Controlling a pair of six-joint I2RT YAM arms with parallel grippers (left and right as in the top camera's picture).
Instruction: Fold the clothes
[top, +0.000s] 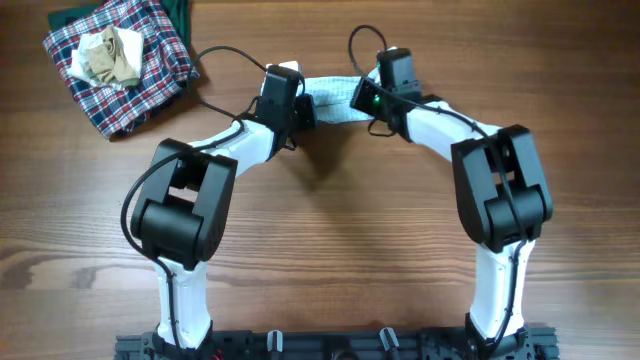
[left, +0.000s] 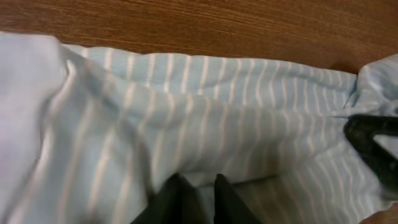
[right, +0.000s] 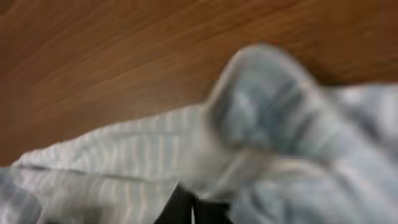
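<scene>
The clothes (top: 331, 100), pale blue-white striped pants, lie bunched at the back middle of the table between both arms. My left gripper (top: 302, 110) is at their left end. In the left wrist view its jaws (left: 198, 186) stand a little apart, with striped fabric (left: 205, 118) showing in the narrow gap and spread ahead. My right gripper (top: 364, 98) is at the right end. Its fingers (right: 193, 205) are pressed together with the cloth (right: 124, 162) bunched over the tips and a blurred hump of fabric (right: 267, 99) rising beside them.
A red, navy and white plaid cloth (top: 150, 75) lies at the back left with a small beige cloth (top: 108, 55) on it and a dark green fabric (top: 180, 12) behind. Bare wooden table (top: 330, 230) spreads in front of the arms.
</scene>
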